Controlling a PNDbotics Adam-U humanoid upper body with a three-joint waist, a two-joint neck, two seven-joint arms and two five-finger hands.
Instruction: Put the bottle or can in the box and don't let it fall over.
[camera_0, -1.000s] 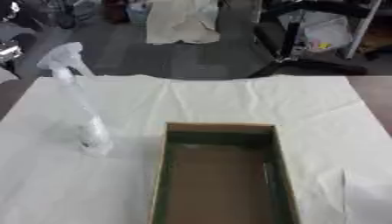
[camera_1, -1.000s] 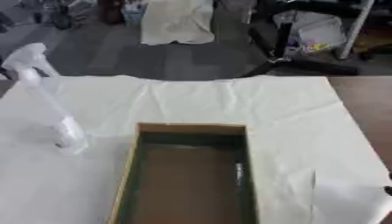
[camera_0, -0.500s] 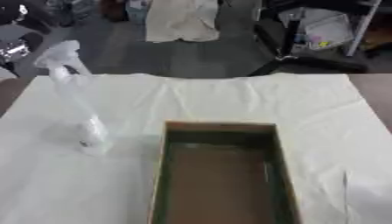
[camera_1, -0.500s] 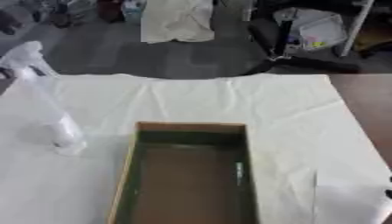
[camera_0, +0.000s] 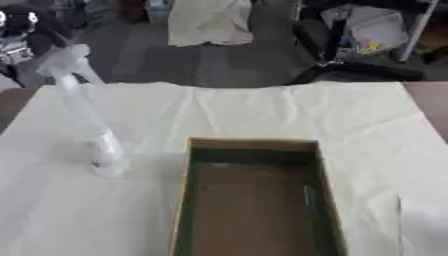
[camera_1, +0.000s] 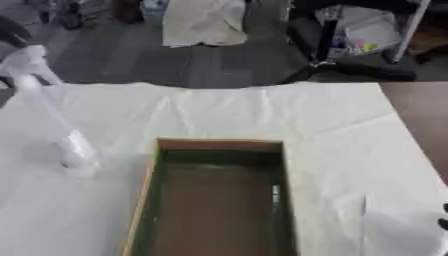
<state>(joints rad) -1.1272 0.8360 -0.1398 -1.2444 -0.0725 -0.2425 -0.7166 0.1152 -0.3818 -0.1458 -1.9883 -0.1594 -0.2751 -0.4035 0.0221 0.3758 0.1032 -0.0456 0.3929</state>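
Note:
A clear spray bottle (camera_0: 94, 131) with a white trigger head stands on the white cloth, just left of the box's far left corner. The open cardboard box (camera_0: 252, 145) lies lengthwise at the lower middle, its greenish-brown inside holding nothing. A small dark shape, probably my right hand (camera_1: 444, 221), shows at the right edge of the right eye view, far from the bottle. My left hand shows at the top left of both views.
The white cloth (camera_0: 262, 110) covers the table; bare brown tabletop (camera_1: 429, 120) shows at the right. A folded patch of cloth (camera_1: 398, 232) lies right of the box. Beyond the far edge are a black chair base (camera_0: 350, 70) and a draped sheet (camera_0: 208, 22).

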